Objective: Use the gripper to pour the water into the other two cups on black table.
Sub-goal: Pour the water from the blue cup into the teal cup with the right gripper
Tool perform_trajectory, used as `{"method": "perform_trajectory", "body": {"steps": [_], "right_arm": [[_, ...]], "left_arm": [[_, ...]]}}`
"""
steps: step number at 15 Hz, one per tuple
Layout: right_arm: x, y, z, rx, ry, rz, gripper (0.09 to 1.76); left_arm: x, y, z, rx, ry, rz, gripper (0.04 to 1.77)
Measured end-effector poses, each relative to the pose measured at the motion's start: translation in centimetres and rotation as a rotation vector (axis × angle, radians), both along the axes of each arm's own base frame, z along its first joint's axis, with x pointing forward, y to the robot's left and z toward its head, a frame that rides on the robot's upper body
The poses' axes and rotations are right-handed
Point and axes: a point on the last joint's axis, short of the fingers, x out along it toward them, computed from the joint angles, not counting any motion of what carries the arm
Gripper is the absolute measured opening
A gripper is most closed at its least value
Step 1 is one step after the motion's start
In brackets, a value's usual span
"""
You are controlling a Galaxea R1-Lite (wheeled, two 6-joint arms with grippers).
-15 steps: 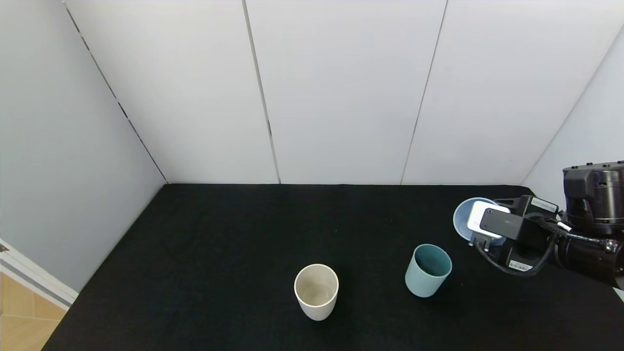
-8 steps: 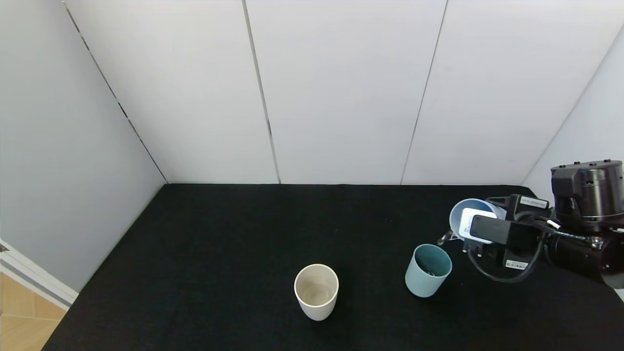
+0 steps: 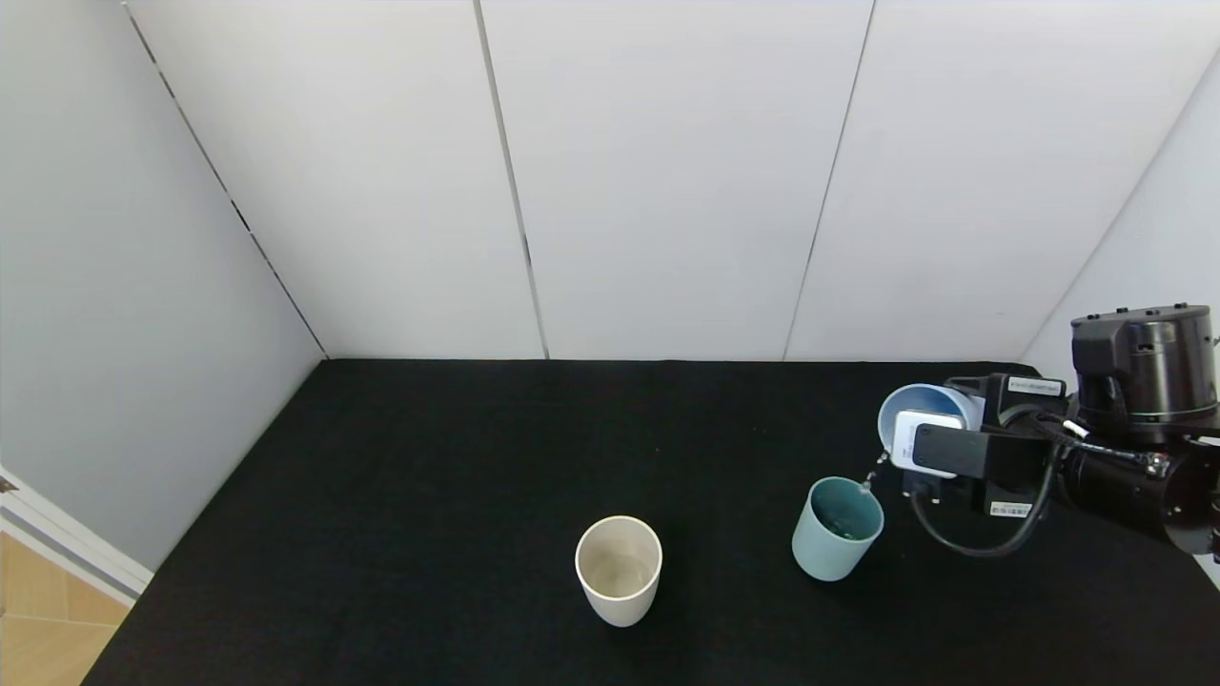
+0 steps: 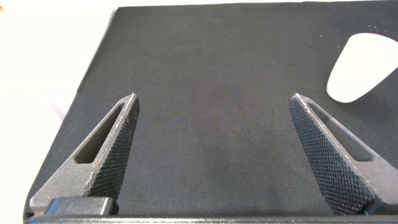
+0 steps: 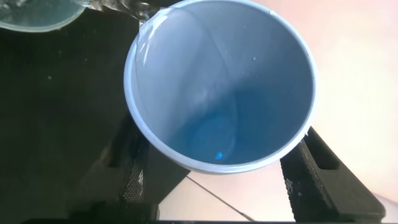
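Note:
My right gripper [image 3: 939, 446] is shut on the pale periwinkle-blue cup [image 3: 917, 408] and holds it tipped on its side, mouth to the left, just above and right of the mint-green cup [image 3: 836, 529]. A thin run of water [image 3: 867, 479] drops from its rim into the green cup. In the right wrist view the blue cup [image 5: 217, 87] sits between the gripper's [image 5: 217, 177] fingers, with the green cup's rim [image 5: 34, 15] at the upper left, beyond its lip. The cream-white cup [image 3: 619, 570] stands upright, left of the green one. My left gripper [image 4: 214, 102] is open and empty over the black table [image 3: 457, 457].
White wall panels close the table at the back and both sides. The table's left edge drops to a wooden floor [image 3: 38, 619]. The cream-white cup shows far off in the left wrist view [image 4: 364, 74].
My right gripper has moved a little left and tipped the blue cup further. Water now falls from its rim into the mint-green cup. The other cups have not moved.

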Motion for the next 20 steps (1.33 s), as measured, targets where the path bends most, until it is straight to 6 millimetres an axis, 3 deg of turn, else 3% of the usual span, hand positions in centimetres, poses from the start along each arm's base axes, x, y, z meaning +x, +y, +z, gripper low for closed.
{"method": "perform_trajectory", "body": {"steps": [20], "right_arm": [[-0.3, 1.8, 1.0, -0.06, -0.017, 0.046, 1.25]], "left_arm": [[0.0, 0.0, 0.0, 0.0, -0.001, 0.0, 1.72]]}}
